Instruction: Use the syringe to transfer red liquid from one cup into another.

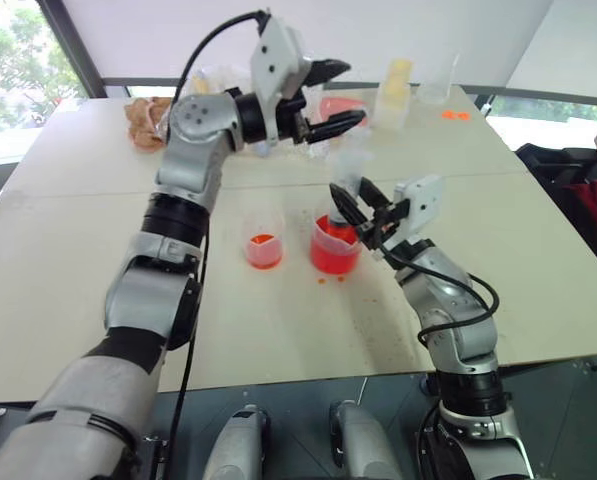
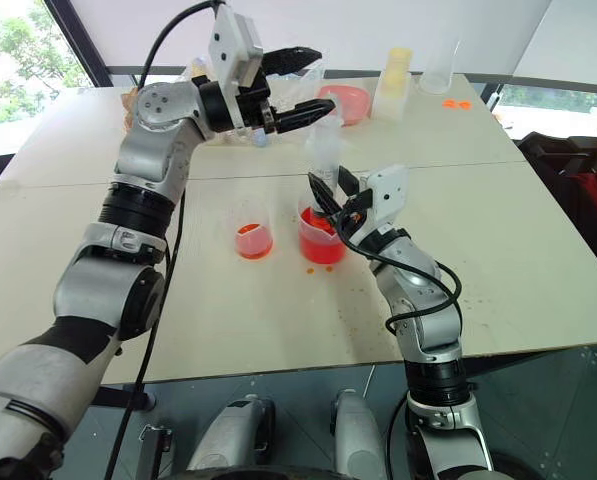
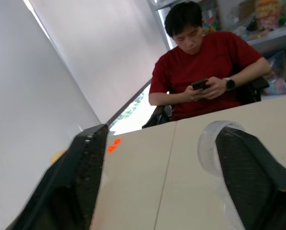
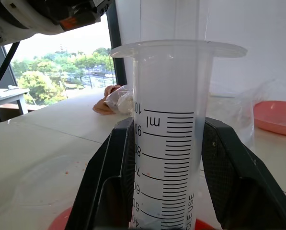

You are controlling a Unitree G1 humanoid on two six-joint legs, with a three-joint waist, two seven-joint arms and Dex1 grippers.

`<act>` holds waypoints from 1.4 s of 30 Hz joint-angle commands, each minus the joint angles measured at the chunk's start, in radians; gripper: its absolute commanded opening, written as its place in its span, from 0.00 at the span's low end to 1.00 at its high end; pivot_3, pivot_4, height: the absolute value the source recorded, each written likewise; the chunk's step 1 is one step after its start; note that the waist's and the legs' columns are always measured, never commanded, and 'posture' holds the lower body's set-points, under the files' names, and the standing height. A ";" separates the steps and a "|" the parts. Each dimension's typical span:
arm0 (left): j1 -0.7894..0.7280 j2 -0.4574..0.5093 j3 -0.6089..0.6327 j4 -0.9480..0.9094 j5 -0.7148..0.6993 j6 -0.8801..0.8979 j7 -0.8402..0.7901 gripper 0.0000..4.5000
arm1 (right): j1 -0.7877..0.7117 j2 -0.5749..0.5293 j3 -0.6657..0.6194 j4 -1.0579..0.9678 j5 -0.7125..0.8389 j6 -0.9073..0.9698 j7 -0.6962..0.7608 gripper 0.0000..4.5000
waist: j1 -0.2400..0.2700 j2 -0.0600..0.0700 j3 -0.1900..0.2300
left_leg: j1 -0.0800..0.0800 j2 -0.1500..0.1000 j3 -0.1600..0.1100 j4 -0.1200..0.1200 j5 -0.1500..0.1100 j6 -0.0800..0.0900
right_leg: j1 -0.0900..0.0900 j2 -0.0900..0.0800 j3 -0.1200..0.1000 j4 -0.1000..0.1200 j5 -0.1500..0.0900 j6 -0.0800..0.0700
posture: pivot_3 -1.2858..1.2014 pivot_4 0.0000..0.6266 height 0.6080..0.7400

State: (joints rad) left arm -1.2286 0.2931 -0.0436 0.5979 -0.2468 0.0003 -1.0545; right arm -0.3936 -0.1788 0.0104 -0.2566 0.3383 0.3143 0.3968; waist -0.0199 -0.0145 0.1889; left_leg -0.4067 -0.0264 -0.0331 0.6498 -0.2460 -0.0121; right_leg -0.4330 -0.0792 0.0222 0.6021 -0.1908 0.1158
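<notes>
The syringe [image 4: 169,124] stands upright in the larger spouted cup [image 1: 321,238], which holds red liquid [image 1: 336,262]. My right gripper [image 1: 359,206] is shut on the syringe's clear barrel, just above the cup's rim. The plunger rises out of the barrel, and its clear round top [image 3: 212,143] lies beside one finger of my left gripper [image 1: 353,92]. That gripper hangs open above the syringe, holding nothing. The smaller cup [image 1: 264,246], with a little red liquid at its bottom, stands just left of the larger one.
At the table's far side are a pink dish [image 1: 344,104], a pale yellow bottle [image 1: 396,88], a clear container [image 1: 436,84], orange bits [image 1: 455,115] and a plastic bag [image 1: 146,120]. Red drops [image 1: 328,282] lie by the larger cup. A person [image 3: 200,72] sits beyond the table.
</notes>
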 commanded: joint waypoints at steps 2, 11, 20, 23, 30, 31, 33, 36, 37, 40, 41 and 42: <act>0.047 0.038 0.039 -0.169 -0.110 0.157 -0.060 0.96 | -0.064 -0.024 -0.037 -0.017 0.017 -0.008 0.006 0.32 | 0.001 0.000 0.000 | 0.000 0.000 0.000 0.000 0.000 0.000 | 0.000 0.000 0.000 0.001 0.000 0.000 | 0.52 0.24 1.00; 0.271 0.276 0.111 -0.466 -0.312 0.682 -0.085 0.96 | -0.109 -0.079 -0.087 -0.056 0.038 0.030 -0.007 0.32 | -0.006 0.000 0.000 | 0.001 0.000 -0.001 0.000 0.000 0.000 | -0.003 0.000 0.001 0.010 0.000 0.000 | 0.52 0.24 1.00; 0.546 0.406 0.201 -0.718 -0.280 0.693 0.092 0.96 | -0.289 -0.006 -0.088 -0.050 0.135 0.107 -0.051 0.32 | -0.002 0.000 0.000 | 0.001 0.003 0.000 0.001 0.000 -0.001 | -0.005 0.000 0.002 0.011 0.000 -0.001 | 0.52 0.24 1.00; 0.633 0.409 0.237 -0.803 -0.292 0.698 0.150 0.96 | -0.360 0.077 -0.048 -0.004 0.156 0.107 -0.048 0.32 | -0.002 0.000 0.000 | 0.001 0.004 0.000 0.000 0.001 -0.001 | -0.006 0.000 0.002 0.011 0.000 -0.001 | 0.52 0.24 1.00; 0.706 0.399 0.335 -0.903 -0.345 0.720 0.281 0.96 | -0.336 0.190 0.058 0.135 0.109 0.028 0.004 0.32 | 0.007 0.000 0.000 | 0.000 0.003 0.000 0.000 0.001 -0.002 | -0.006 -0.001 0.002 0.011 0.000 -0.001 | 0.52 0.24 1.00; 0.701 0.404 0.347 -0.906 -0.352 0.720 0.291 0.96 | -0.328 0.198 0.067 0.153 0.101 0.015 0.012 0.32 | 0.006 0.000 0.000 | 0.000 0.003 0.000 0.000 0.001 -0.002 | -0.006 -0.001 0.002 0.011 0.000 -0.001 | 0.52 0.24 1.00; 0.689 0.419 0.358 -0.902 -0.358 0.713 0.300 0.96 | -0.321 0.208 0.076 0.180 0.090 -0.006 0.024 0.32 | 0.005 0.000 0.000 | 0.000 0.002 0.000 0.000 0.001 -0.002 | -0.006 -0.001 0.002 0.011 0.000 -0.001 | 0.52 0.24 1.00; 0.644 0.473 0.335 -0.876 -0.331 0.680 0.273 0.96 | -0.321 0.211 0.091 0.218 0.063 -0.041 0.043 0.32 | -0.001 0.000 0.000 | 0.000 0.001 0.000 0.000 0.001 -0.002 | -0.007 -0.001 0.002 0.011 0.000 -0.001 | 0.52 0.24 1.00; 0.618 0.484 0.329 -0.865 -0.331 0.673 0.266 0.96 | -0.322 0.212 0.096 0.230 0.054 -0.053 0.048 0.32 | -0.001 0.000 0.000 | 0.000 0.000 0.000 0.000 0.001 -0.002 | -0.007 0.000 0.002 0.011 0.000 -0.001 | 0.52 0.24 1.00; 0.517 0.484 0.309 -0.811 -0.334 0.647 0.260 0.96 | -0.322 0.217 0.102 0.261 0.034 -0.082 0.059 0.32 | 0.000 0.000 0.000 | 0.000 0.000 0.000 0.000 0.001 -0.003 | -0.007 0.000 0.002 0.011 0.000 -0.001 | 0.52 0.24 1.00; 0.469 0.476 0.294 -0.781 -0.325 0.625 0.257 0.96 | -0.322 0.219 0.105 0.273 0.027 -0.091 0.062 0.32 | 0.002 0.000 0.000 | 0.000 0.000 0.000 0.000 0.001 -0.003 | -0.007 0.000 0.002 0.011 0.000 -0.001 | 0.52 0.24 1.00; 0.436 0.470 0.282 -0.757 -0.317 0.606 0.254 0.96 | -0.323 0.221 0.106 0.284 0.021 -0.100 0.065 0.32 | 0.002 0.000 0.000 | 0.000 0.000 0.000 0.000 0.002 -0.003 | -0.007 0.000 0.002 0.011 0.000 -0.001 | 0.52 0.24 1.00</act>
State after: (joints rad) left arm -0.7517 0.7631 0.2442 -0.1756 -0.5755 0.6494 -0.7950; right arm -0.7009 0.0271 0.1128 0.0387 0.3657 0.2505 0.4519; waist -0.0181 -0.0148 0.1887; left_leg -0.4065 -0.0265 -0.0331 0.6497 -0.2445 -0.0149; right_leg -0.4398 -0.0793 0.0239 0.6132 -0.1912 0.1148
